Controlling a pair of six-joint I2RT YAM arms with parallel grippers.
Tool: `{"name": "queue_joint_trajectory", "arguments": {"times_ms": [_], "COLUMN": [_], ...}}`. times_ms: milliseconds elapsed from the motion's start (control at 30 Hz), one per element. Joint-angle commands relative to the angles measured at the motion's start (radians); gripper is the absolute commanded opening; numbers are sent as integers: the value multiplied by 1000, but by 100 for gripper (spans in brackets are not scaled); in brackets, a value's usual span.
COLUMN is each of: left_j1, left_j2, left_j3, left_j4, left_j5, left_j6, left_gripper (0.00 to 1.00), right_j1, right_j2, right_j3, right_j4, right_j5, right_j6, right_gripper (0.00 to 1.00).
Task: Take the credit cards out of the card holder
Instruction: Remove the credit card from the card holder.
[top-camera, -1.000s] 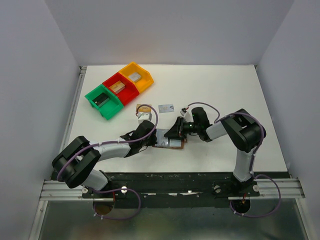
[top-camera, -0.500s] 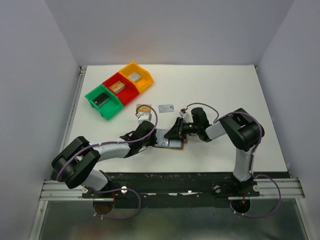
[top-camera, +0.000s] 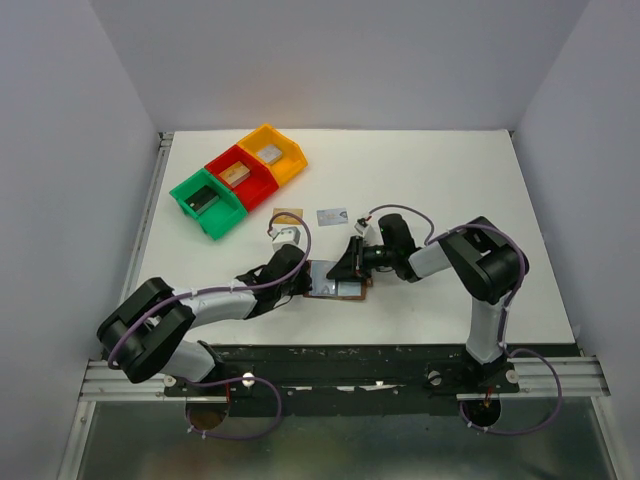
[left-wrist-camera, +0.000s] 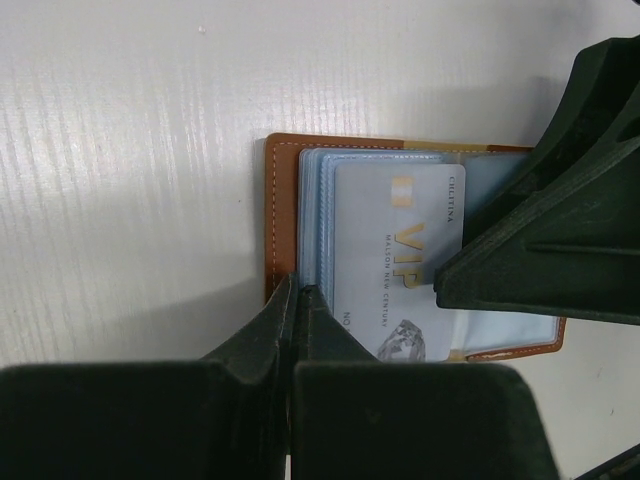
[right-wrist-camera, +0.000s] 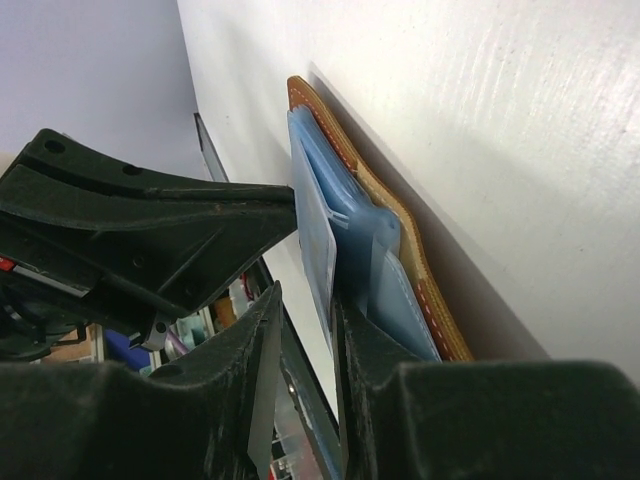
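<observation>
You are looking down on a white table closed in by plain grey walls at the back and on both sides. At the far left of the table, three open plastic bins sit touching in a diagonal row: a green bin nearest you, a red bin in the middle, and a yellow bin farthest away. The green one holds a dark grey block, the red one a tan block, and the yellow one a lighter grey block. A black base plate and a silver rail run along the table's near edge.
</observation>
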Motion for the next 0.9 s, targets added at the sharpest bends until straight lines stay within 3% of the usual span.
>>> {"name": "queue_joint_trajectory", "arguments": {"times_ms": [0,867], "left_j1": [-10,-9], "left_j2": [-15,-25], "left_j3": [-35,-62], "left_j4": [-64,-70], "left_j5": [19,-1], "left_j6": [-19,-58], "left_gripper": [0,0], "right_j1": [14,12], "right_j2": [-25,-112], "right_j3": [15,-19], "right_j4": [-47,-145], "right_j5": [-7,54], "right_j6": [-35,-91], "right_gripper": [34,31]}}
